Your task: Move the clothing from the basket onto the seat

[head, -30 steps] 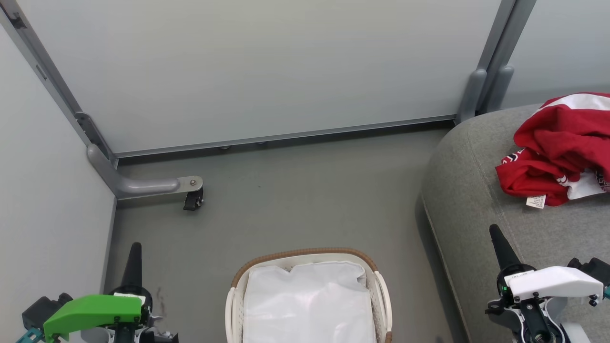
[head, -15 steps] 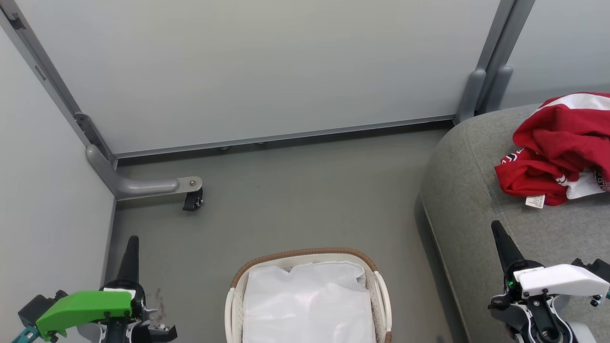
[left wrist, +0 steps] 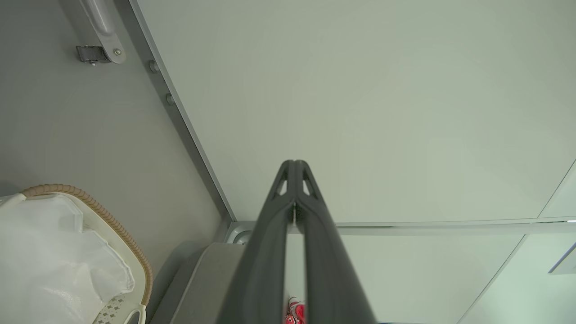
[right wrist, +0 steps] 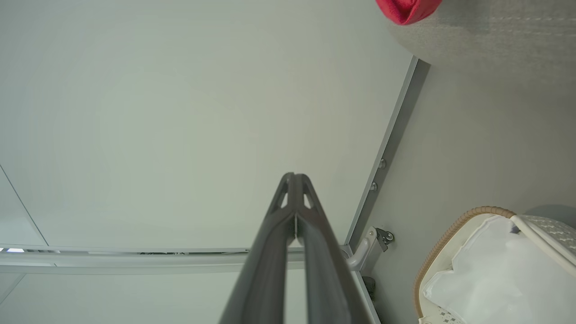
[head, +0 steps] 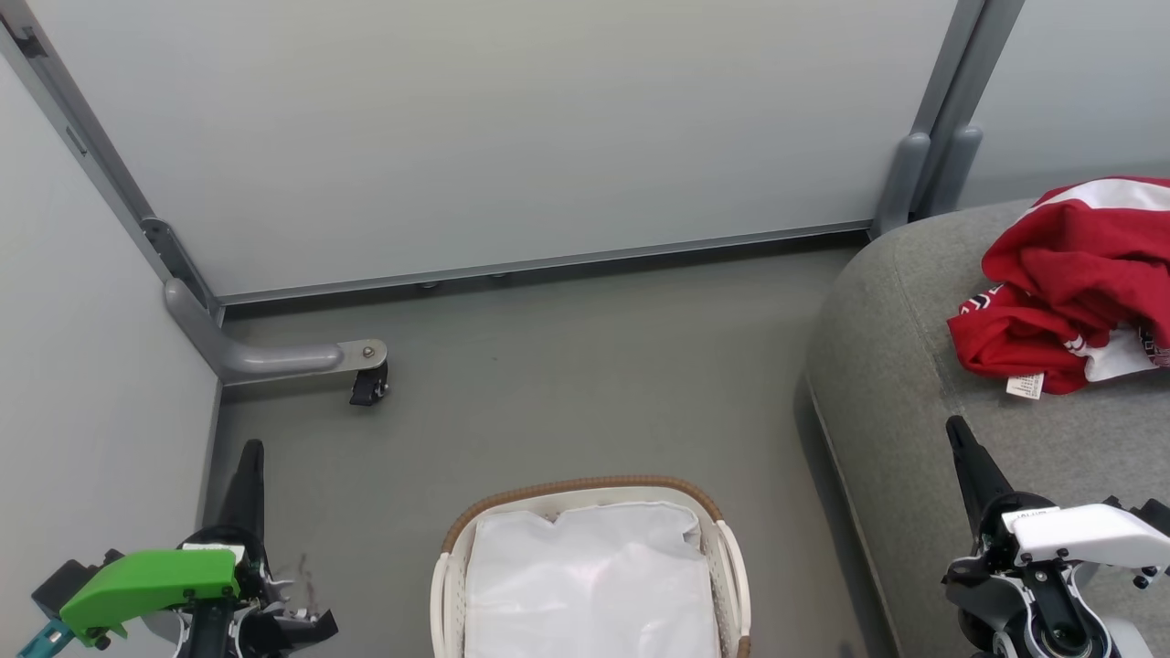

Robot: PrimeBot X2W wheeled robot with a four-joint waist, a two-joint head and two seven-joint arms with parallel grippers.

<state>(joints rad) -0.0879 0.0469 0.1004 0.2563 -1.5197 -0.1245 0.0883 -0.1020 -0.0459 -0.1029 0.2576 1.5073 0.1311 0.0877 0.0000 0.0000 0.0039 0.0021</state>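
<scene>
Red clothing (head: 1069, 292) lies on seat (head: 914, 393); basket (head: 585, 484) shows just liner (head: 590, 585). Both pinched together, empty: left gripper (head: 249, 457), right gripper (head: 960, 437). Transfer looks finished — next, park arms.

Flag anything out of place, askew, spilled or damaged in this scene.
Nothing is damaged or spilled. The clothing lies crumpled in a heap on the seat, its white tag sticking out. The basket has a rumpled white liner.
</scene>
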